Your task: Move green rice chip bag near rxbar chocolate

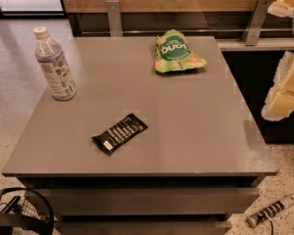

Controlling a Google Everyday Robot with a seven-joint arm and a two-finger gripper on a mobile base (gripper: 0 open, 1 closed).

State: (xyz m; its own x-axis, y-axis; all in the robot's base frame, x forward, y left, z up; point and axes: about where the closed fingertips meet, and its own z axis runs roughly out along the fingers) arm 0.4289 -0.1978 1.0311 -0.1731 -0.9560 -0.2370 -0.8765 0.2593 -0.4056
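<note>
Camera view shows the green rice chip bag [176, 53] lying flat by the far edge of the tabletop [196, 131], well apart from the rxbar chocolate [119, 133] near the front. It is likely light, crinkly and soft; pinch a crimped edge. The pale claw [284, 94] hangs off the right side; it is spread wide open

The claw [285, 84] hangs at the right edge, beside the worktop [196, 131], as a pale blurred mass cut off by the frame. A second pale piece [284, 4] in the top right corner is cropped too. The white lettering on the rxbar chocolate [119, 133] and the label print on the water bottle [55, 65] are too small to read. A black rounded object [19, 214] at bottom left is cropped and cannot be identified.
</note>
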